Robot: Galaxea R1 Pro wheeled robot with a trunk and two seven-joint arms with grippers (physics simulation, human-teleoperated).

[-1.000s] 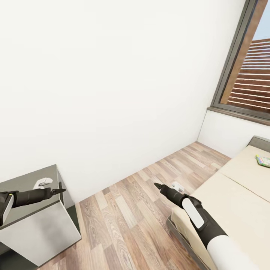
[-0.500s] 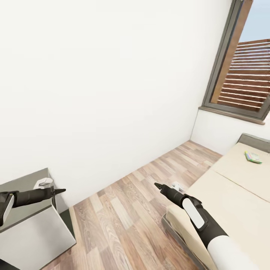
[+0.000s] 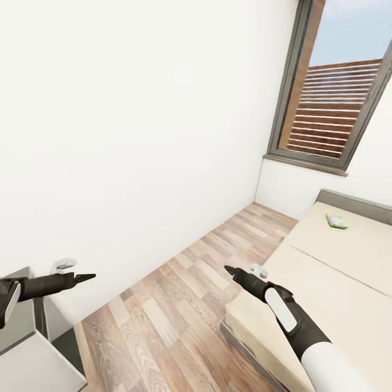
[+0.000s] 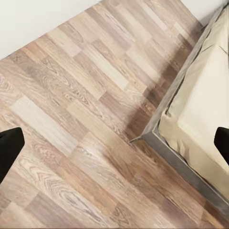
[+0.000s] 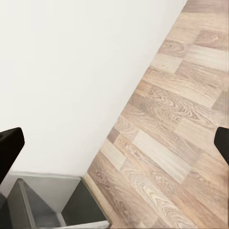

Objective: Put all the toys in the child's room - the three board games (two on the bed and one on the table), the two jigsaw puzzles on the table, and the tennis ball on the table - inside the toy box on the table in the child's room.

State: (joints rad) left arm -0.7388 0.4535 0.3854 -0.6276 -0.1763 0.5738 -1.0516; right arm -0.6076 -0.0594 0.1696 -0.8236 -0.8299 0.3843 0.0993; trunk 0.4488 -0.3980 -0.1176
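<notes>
Fingers on both grippers are spread wide, empty. One board game [image 3: 336,220] lies near the bed's [image 3: 348,261] headboard edge, well away. The right gripper [image 3: 228,269] hangs over the bed's foot corner; turning closer could clip the frame.

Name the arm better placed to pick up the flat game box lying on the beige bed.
Right. The right gripper hangs open at the bed's near corner; the game box lies beyond it, near the headboard. The left gripper is across the floor.
</notes>
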